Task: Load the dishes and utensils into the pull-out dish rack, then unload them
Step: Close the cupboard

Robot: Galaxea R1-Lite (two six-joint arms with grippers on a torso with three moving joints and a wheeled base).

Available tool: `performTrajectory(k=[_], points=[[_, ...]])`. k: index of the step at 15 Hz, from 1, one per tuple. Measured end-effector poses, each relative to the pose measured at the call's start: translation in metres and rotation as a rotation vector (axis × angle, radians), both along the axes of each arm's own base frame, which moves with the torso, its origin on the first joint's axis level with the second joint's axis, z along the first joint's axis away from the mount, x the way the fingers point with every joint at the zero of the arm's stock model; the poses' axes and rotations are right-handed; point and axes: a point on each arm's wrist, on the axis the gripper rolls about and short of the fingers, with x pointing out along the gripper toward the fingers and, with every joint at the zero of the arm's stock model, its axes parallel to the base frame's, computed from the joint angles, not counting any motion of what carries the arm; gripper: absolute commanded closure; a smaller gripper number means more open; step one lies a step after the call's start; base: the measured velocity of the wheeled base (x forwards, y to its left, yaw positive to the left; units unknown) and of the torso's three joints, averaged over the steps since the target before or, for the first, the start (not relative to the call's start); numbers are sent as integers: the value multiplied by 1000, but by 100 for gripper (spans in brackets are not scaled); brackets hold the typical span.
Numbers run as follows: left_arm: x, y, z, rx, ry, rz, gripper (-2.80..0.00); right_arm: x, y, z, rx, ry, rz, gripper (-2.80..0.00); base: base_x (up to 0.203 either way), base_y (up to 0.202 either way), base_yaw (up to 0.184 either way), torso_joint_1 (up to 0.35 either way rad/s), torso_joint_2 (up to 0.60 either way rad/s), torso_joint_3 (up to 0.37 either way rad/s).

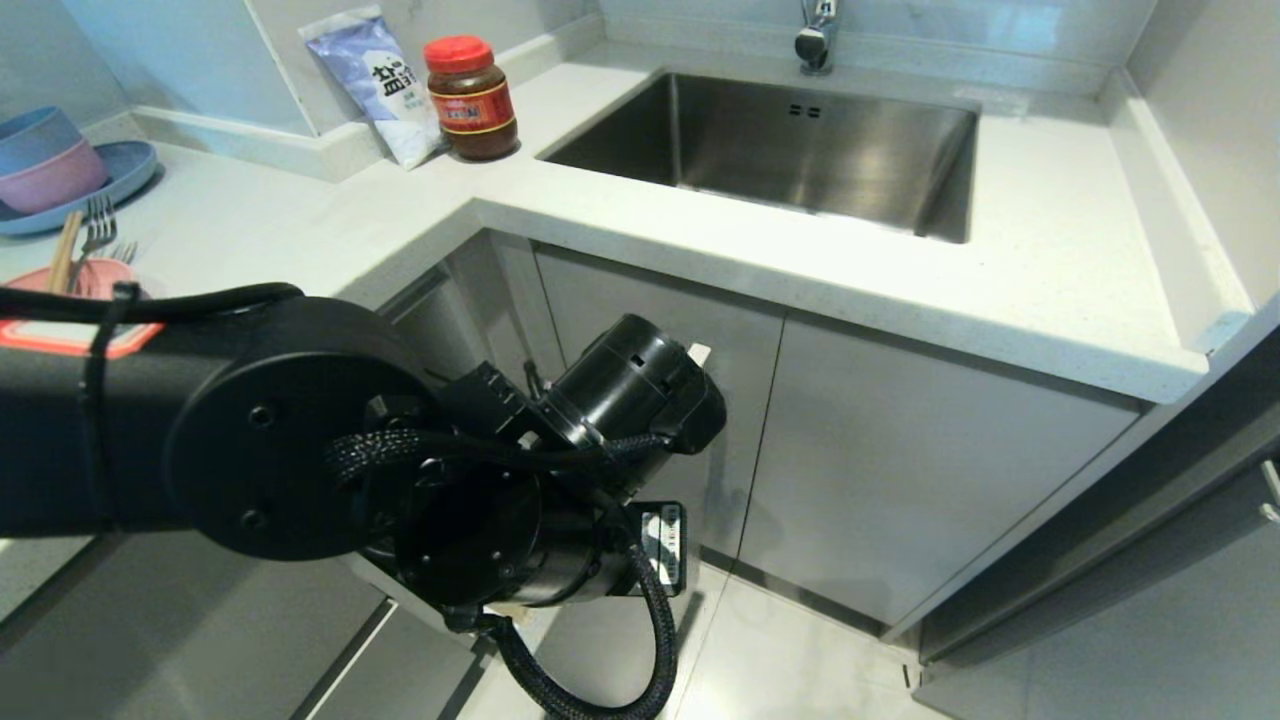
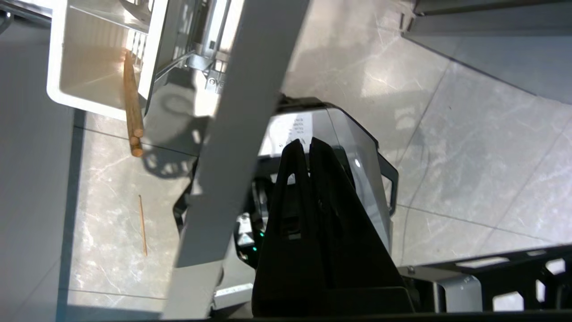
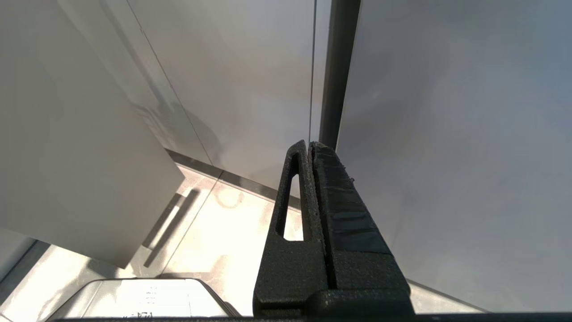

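Left gripper [image 2: 308, 142] pressed together, empty, low by the rack's grey front panel [image 2: 243, 112].
Chopsticks [image 2: 132, 107] poke from the white caddy [image 2: 67, 96] beyond its tips; right gripper [image 3: 310, 144] likewise together.

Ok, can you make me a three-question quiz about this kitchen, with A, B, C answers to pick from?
1. Where is the jar with the red lid?
A. in the sink
B. on the counter beside the salt bag
C. on the floor

2. What colour is the plate under the stacked bowls?
A. green
B. yellow
C. blue

3. How is the left gripper?
A. shut and empty
B. wide open
C. holding a fork

Answers:
1 B, the jar stands on the counter right next to the bag.
2 C, a blue rim shows around the bowls.
3 A, the left wrist view shows it pressed together with nothing between.
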Motion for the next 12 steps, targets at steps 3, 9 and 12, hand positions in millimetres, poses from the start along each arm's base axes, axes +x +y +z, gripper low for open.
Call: performTrajectory(k=[3, 9, 12], points=[[3, 5, 1, 44, -47, 53, 0, 0, 0, 0, 0, 0, 0, 0, 0, 0, 0, 0, 0, 0], [12, 19, 2, 155, -115, 143, 0, 0, 0, 0, 0, 0, 0, 0, 0, 0, 0, 0, 0, 0], [20, 32, 7, 169, -125, 167, 0, 0, 0, 0, 0, 0, 0, 0, 0, 0, 0, 0, 0, 0]])
